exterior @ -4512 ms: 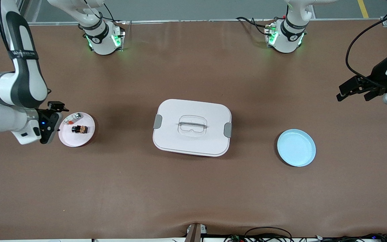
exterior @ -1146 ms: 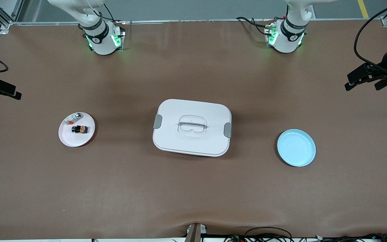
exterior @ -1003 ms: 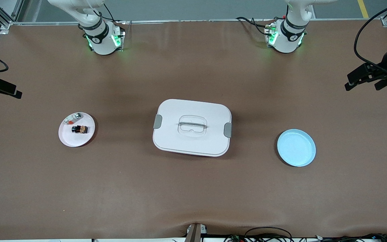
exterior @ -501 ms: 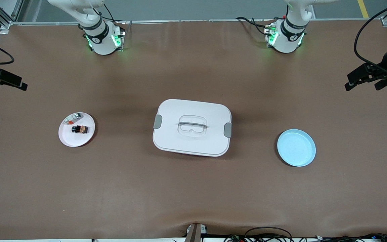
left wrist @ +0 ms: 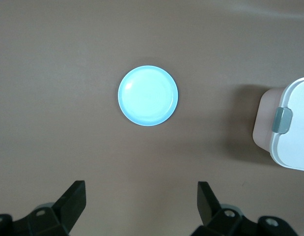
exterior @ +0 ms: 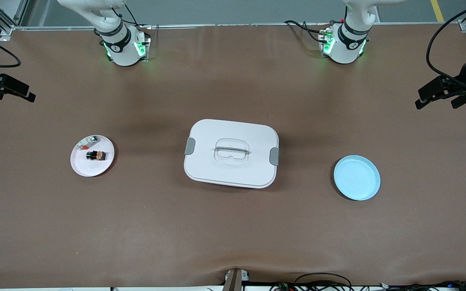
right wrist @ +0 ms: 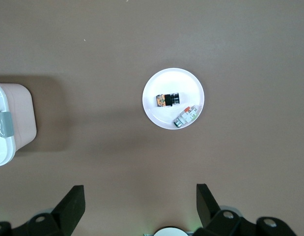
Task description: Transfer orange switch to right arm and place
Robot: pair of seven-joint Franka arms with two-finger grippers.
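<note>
The orange switch (exterior: 96,154) lies on a small white plate (exterior: 91,167) toward the right arm's end of the table, beside a silvery-clear part (exterior: 87,143). In the right wrist view the switch (right wrist: 168,100) and the part (right wrist: 186,117) lie on the plate (right wrist: 161,81). My right gripper (exterior: 24,93) is open and empty, high over that end's edge, apart from the plate; it also shows in the right wrist view (right wrist: 140,201). My left gripper (exterior: 435,105) is open and empty, high over the left arm's end; it also shows in the left wrist view (left wrist: 142,199).
A white lidded box (exterior: 231,153) with grey latches stands mid-table; it also shows in the left wrist view (left wrist: 291,142) and the right wrist view (right wrist: 4,128). A light blue plate (exterior: 356,178) lies toward the left arm's end and also shows in the left wrist view (left wrist: 148,96).
My right gripper has left the white plate's side, risen, and now drifts over the table's edge toward the robots' bases. The left gripper has shifted only slightly. The switch has not moved.
</note>
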